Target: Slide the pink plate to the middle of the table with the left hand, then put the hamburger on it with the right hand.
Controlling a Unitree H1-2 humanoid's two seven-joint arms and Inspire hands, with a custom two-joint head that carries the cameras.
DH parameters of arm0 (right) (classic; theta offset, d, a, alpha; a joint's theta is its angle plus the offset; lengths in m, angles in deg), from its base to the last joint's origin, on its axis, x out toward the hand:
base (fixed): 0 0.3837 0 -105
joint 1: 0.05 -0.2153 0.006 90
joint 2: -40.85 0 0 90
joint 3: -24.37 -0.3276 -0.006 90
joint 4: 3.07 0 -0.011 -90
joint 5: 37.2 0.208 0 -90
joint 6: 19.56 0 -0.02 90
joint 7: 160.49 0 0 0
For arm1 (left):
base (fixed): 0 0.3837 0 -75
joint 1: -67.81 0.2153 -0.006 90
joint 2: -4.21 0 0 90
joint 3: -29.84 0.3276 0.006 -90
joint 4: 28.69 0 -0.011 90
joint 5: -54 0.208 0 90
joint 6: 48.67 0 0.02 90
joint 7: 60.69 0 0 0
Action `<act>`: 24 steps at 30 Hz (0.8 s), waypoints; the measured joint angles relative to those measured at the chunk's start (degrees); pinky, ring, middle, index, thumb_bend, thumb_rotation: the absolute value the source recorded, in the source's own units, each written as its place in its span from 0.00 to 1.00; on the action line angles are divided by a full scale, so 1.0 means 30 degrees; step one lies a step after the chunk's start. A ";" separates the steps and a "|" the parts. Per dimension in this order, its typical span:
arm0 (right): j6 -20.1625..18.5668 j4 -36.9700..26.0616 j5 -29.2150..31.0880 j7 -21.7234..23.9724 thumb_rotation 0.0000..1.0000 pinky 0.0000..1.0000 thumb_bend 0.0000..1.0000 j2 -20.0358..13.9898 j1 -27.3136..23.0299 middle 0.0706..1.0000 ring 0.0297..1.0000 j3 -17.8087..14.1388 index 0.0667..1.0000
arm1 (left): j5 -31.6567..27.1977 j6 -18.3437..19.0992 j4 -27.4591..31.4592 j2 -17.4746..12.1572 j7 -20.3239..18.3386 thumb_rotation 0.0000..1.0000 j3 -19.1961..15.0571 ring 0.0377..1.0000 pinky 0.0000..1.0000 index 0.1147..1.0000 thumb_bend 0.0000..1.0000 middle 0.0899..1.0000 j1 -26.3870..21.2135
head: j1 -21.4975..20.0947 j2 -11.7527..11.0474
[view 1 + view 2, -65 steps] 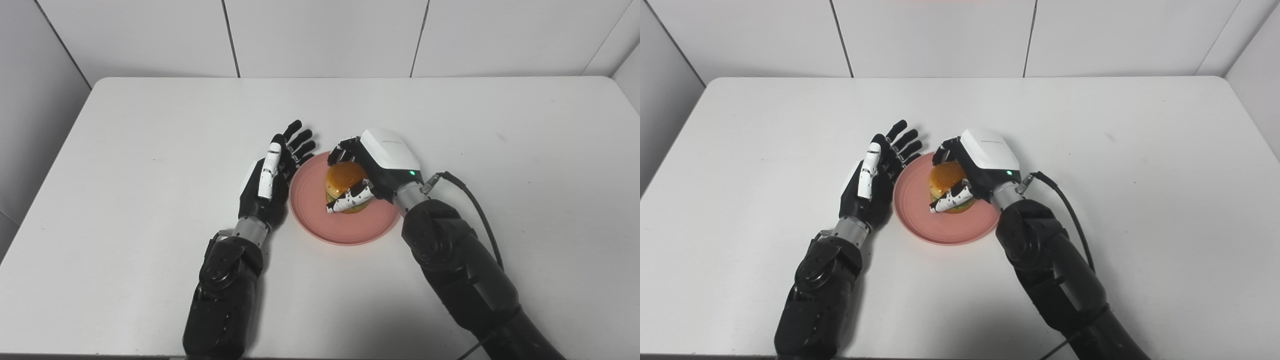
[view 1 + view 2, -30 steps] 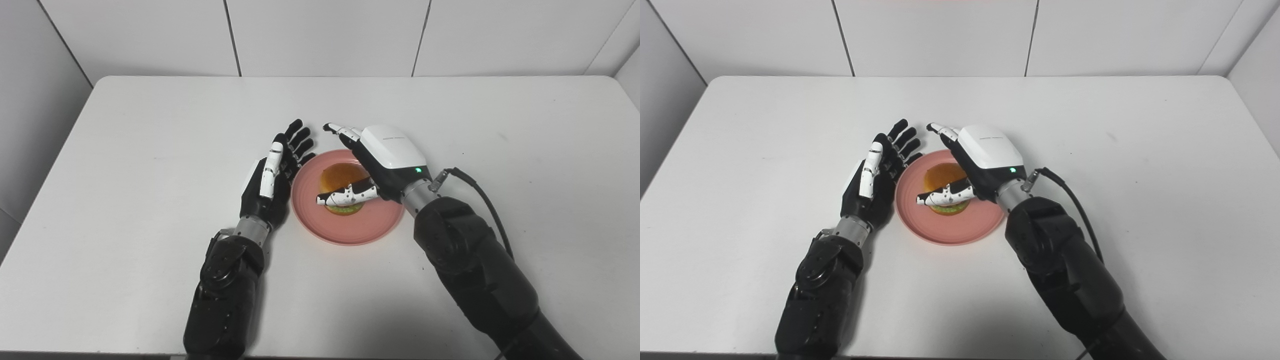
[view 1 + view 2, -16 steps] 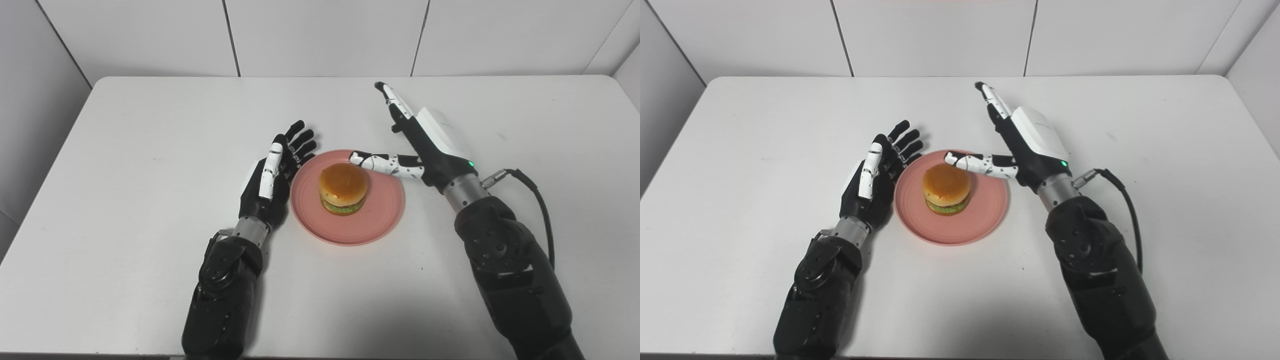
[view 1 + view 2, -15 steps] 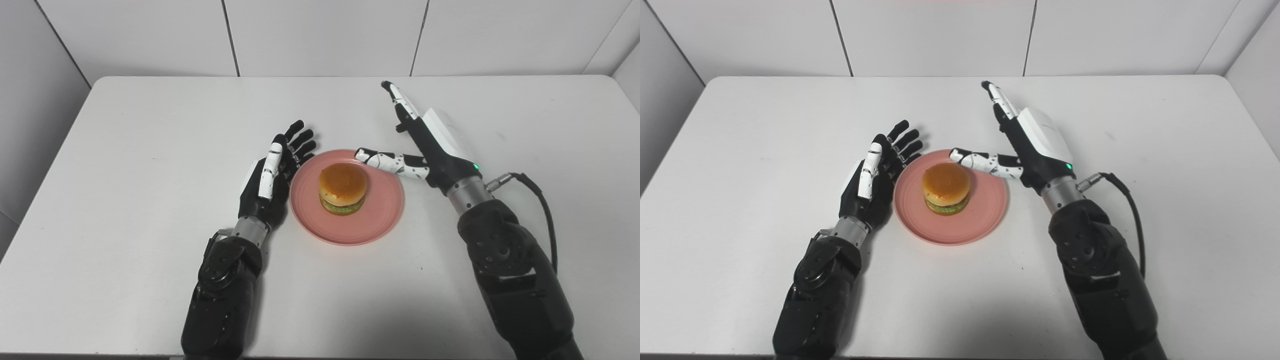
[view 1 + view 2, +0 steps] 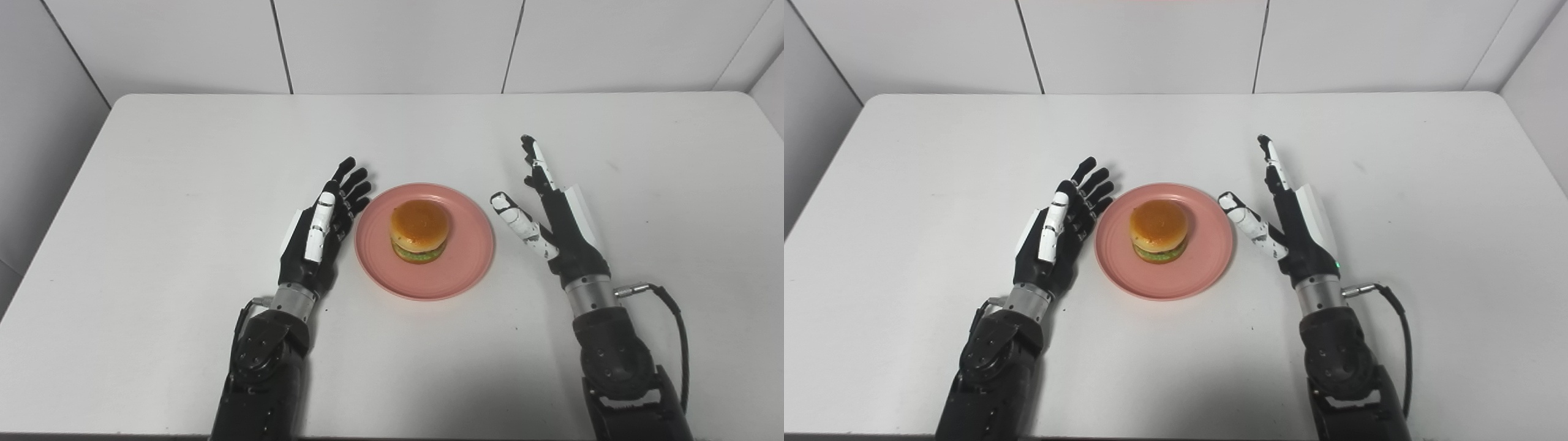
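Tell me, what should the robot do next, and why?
Probably just draw both arms back toward its body. The hamburger already sits on the pink plate near the table's middle, and the left hand and right hand are open on either side, holding nothing.

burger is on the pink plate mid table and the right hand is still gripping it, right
Not quite. The hamburger sits on the pink plate mid-table, but the right hand is open beside the plate, fingers spread, holding nothing. The left eye view shows it.

Hamburger (image 5: pixel 420 237) on pink plate (image 5: pixel 465 269) flanked by hands; table (image 5: pixel 184 153) around bare.
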 measured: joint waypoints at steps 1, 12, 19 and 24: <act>0.0005 0.0000 0.0113 -0.0032 1.00 0.92 0.63 0.0070 0.0231 1.00 0.99 0.0004 1.00 | 0.0088 -0.0134 0.0052 -0.0007 0.0062 1.00 0.0008 0.94 0.93 0.95 0.41 0.95 0.0089 | 0.0000 0.0000; 0.1410 0.1051 0.1267 -0.0539 1.00 0.95 0.58 0.0621 0.1412 1.00 1.00 0.0097 1.00 | 0.1877 -0.2013 0.0564 -0.0291 0.0609 1.00 0.0366 1.00 1.00 1.00 0.40 1.00 0.0922 | 0.0000 0.0030; 0.2005 0.1162 0.2621 -0.0530 1.00 0.94 0.51 0.0770 0.1715 1.00 1.00 0.0062 1.00 | 0.2543 -0.2365 0.1881 -0.0620 0.0650 1.00 0.0642 1.00 1.00 1.00 0.39 1.00 0.2333 | 0.0059 0.0176; 0.2642 0.1332 0.2978 -0.0388 1.00 0.99 0.45 0.0762 0.1777 1.00 1.00 0.0192 1.00 | 0.3317 -0.3100 0.2042 -0.0680 0.0834 1.00 0.0813 1.00 1.00 1.00 0.45 1.00 0.2624 | 0.0264 0.0205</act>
